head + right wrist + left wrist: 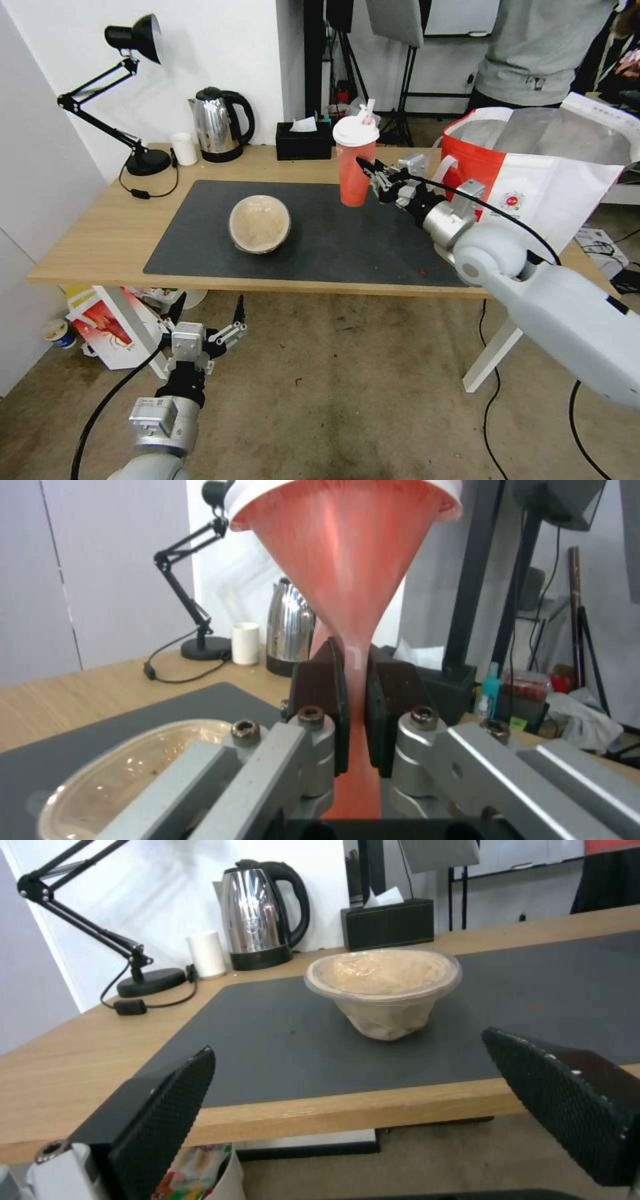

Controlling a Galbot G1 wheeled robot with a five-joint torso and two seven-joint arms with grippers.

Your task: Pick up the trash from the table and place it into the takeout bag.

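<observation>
Head view: the right gripper (pixel 369 175) pinches the red translucent drink cup (pixel 354 162), seemingly lifted off the grey mat (pixel 333 247), beside the foil-lined takeout bag (pixel 533 173). Left wrist view: the left gripper (pixel 347 1100) has its textured fingers (pixel 167 1120) spread wide before the table edge (pixel 347 1110), facing the beige round bowl (pixel 383 990). Right wrist view: dark pads (pixel 320 690) squeeze the cup's wall flat.

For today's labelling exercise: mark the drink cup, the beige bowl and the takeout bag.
drink cup (pixel 352 175), head view, red side wall.
beige bowl (pixel 259 223), head view, middle of its inside.
takeout bag (pixel 475 163), head view, red front panel.
</observation>
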